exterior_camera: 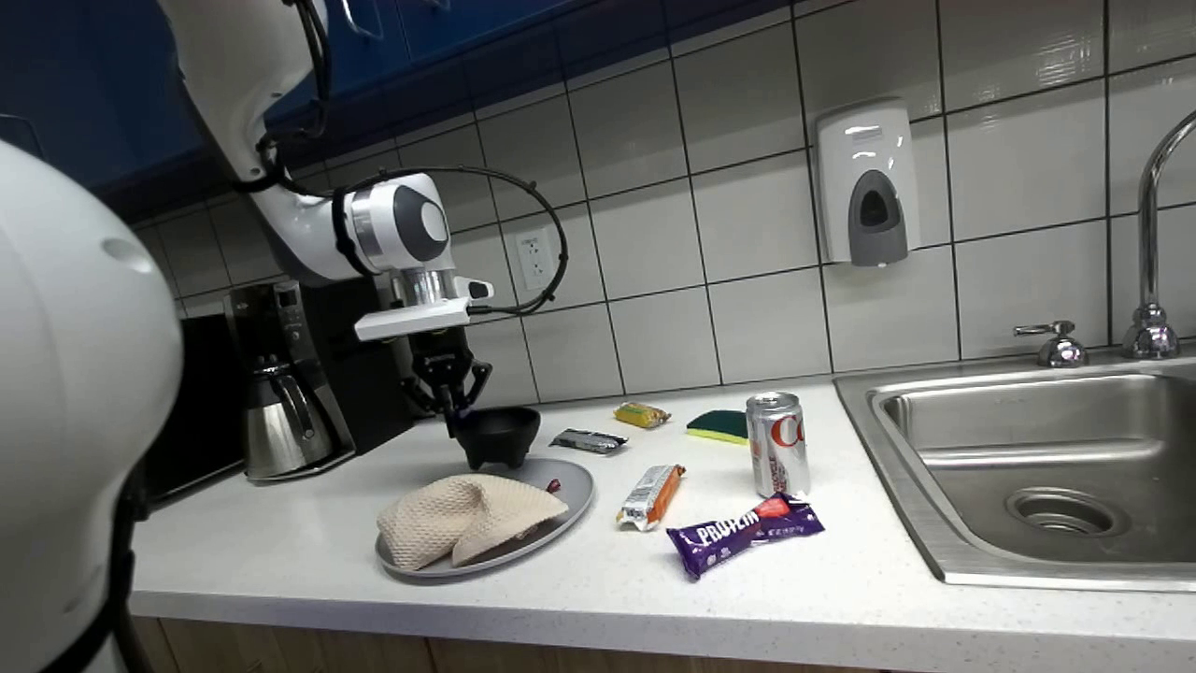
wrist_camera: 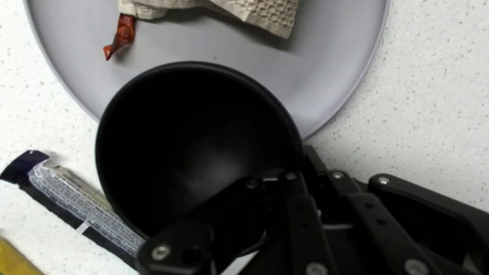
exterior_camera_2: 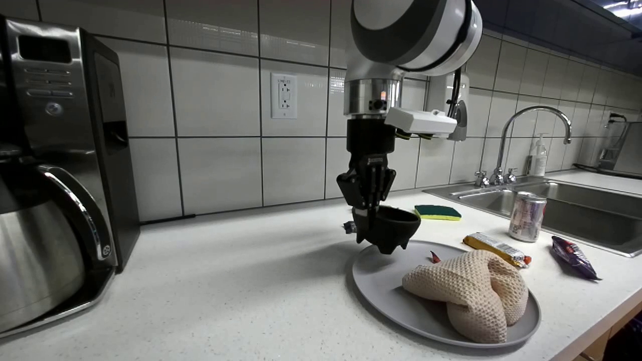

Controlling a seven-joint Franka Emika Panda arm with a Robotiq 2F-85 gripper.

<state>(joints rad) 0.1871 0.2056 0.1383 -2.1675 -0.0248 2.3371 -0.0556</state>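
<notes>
The gripper point(exterior_camera_2: 367, 220) is clamping the rim of a black bowl point(wrist_camera: 183, 145), pinching it at about four o'clock in the wrist view. The bowl, mouth upward, is hanging over the edge of a gray plate point(wrist_camera: 328, 76) — at the plate's twelve o'clock in an exterior view — and whether its short feet are touching the plate is hard to tell. Inside it, the wrist view is showing dark walls and a pale sheen near the bottom. The plate is carrying a crumpled beige cloth point(exterior_camera: 467, 514), and a red wrapper point(wrist_camera: 123, 34) is poking out from it, at eleven o'clock from the bowl in the wrist view. Around the plate in an exterior view, a drinks can point(exterior_camera: 777, 449) is standing upright on the surface point(exterior_camera: 280, 561) between two and three o'clock, its contents hidden; a purple protein bar point(exterior_camera: 738, 535) is lying near the can, toward three; the steel sink point(exterior_camera: 906, 486) is sitting farther out that way, its round drain point(exterior_camera: 1067, 511) showing; and at ten o'clock a carafe point(exterior_camera: 280, 435) is resting in the coffee maker point(exterior_camera: 291, 322), its metal walls hiding the inside.
</notes>
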